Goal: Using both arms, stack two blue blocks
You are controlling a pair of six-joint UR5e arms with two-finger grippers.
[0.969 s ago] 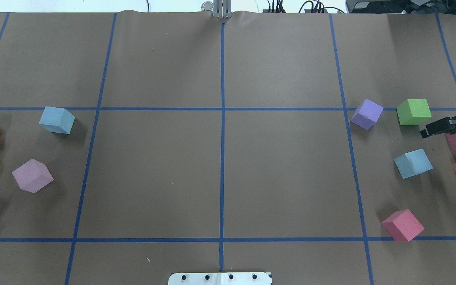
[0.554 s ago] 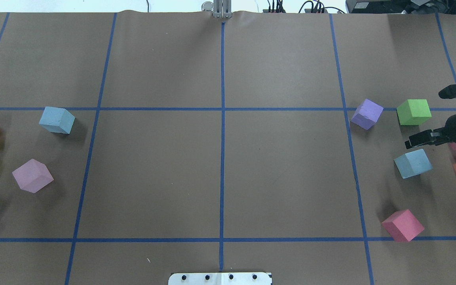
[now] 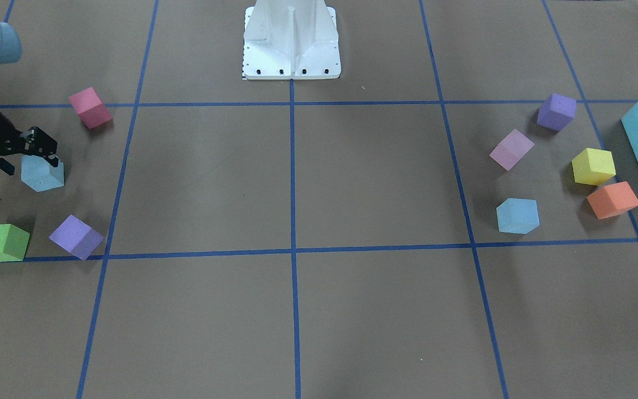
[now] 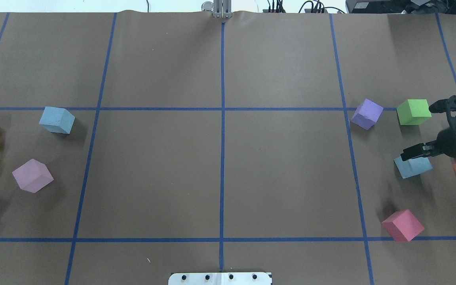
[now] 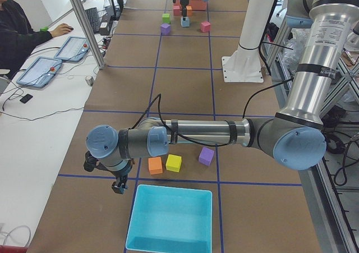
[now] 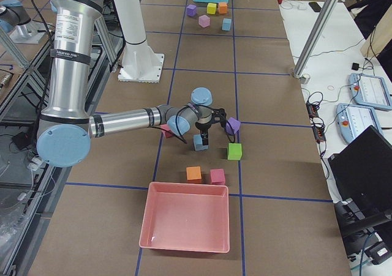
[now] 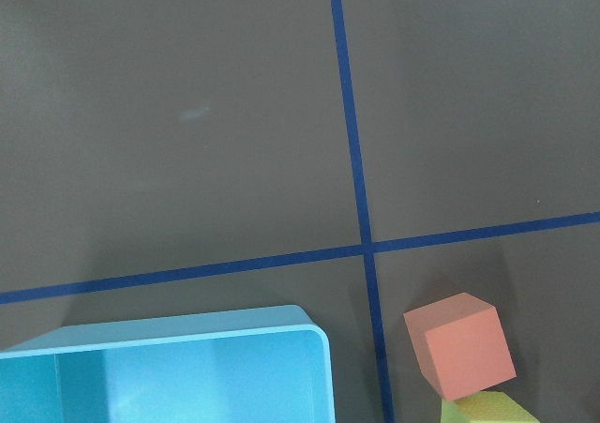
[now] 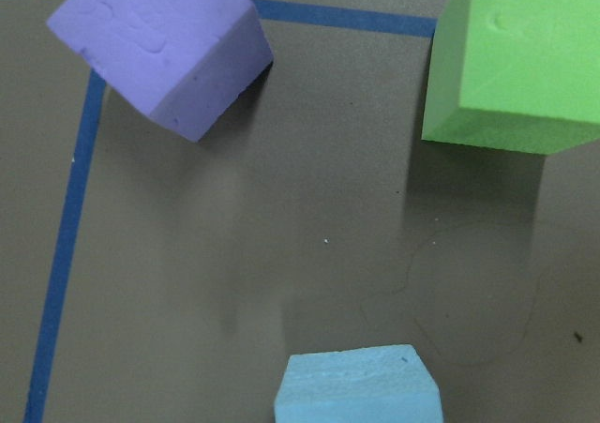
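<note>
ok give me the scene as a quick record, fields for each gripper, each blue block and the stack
right gripper: open, over the right blue block, not closed on it
left gripper: near the turquoise box; open or shut cannot be told
right blue block: on the table under the right gripper
left blue block: on the table, nothing touching it
stack: not yet made

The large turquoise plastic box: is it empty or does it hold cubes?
Empty. In the exterior left view the turquoise box shows only bare floor inside.
</note>
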